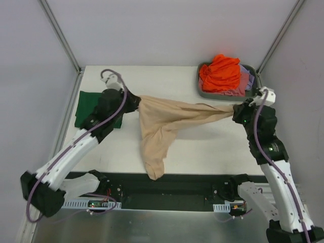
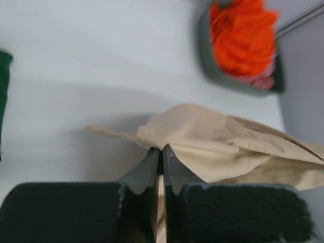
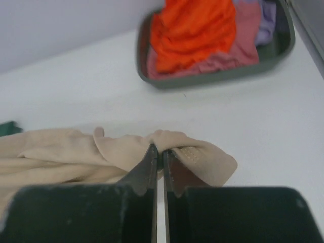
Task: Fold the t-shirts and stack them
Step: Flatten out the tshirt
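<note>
Left pincer (image 2: 161, 150) clenched on one end of soft beige cotton t-shirt (image 1: 162, 125), right pincer (image 3: 158, 150) gripping the other, cloth sagging between, grey plastic tub (image 1: 200, 84) beyond right pincer

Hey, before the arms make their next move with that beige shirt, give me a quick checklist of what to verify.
1. Left gripper shut on the beige t-shirt: ok.
2. Right gripper shut on it: ok.
3. Shirt spread flat between the grips: not ok, bunched and sagging.
4. Dark green t-shirt neatly folded: cannot tell, the left arm covers part.
5. Orange t-shirt inside the grey tub: ok.
</note>
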